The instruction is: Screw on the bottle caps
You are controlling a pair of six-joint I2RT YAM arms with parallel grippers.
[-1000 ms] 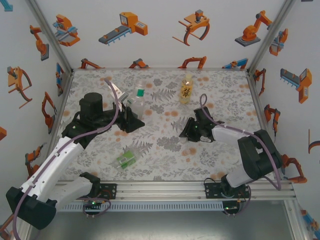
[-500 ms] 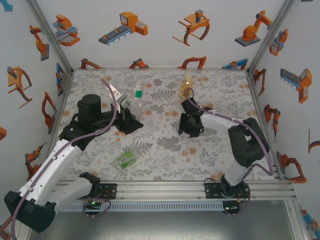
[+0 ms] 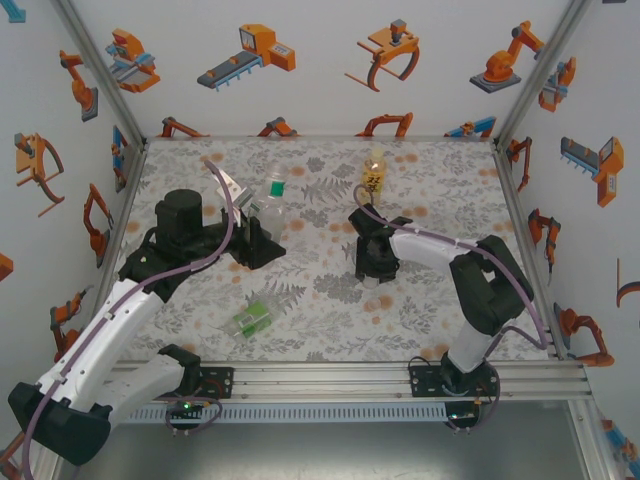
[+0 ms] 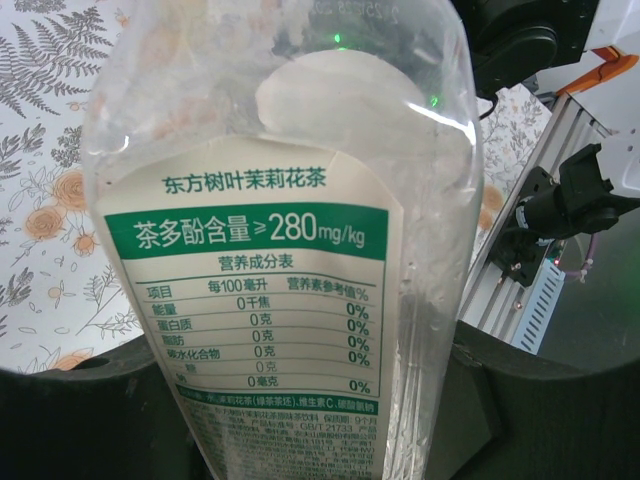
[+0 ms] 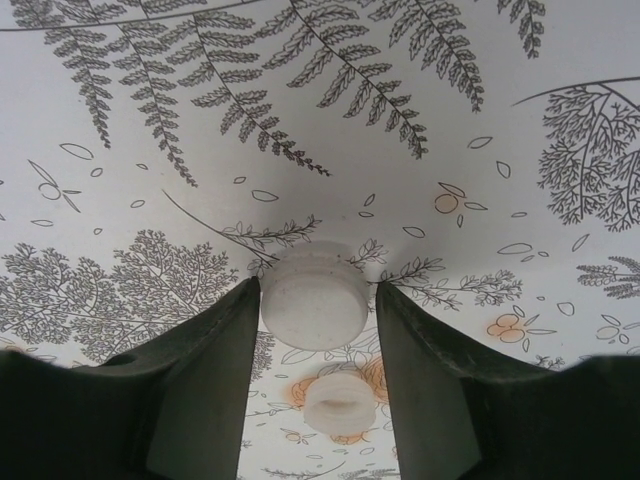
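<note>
I'm clamping the white-labelled bottle (image 4: 270,250) in the left gripper (image 3: 258,222) and closing the right gripper (image 3: 372,272) around a cap. A second cap (image 5: 340,400) is lying nearer; by my reckoning, I'm not threading anything yet.

Top camera looks down on the whole table (image 3: 330,330); wrist cameras view it closely.

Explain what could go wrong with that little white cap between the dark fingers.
The small white round plastic cap is between the open fingers of the right gripper; it might slip out. A second white cap lies on the table close by and could get knocked. The thin clear white-labelled plastic bottle in the left gripper may buckle under twisting.
</note>
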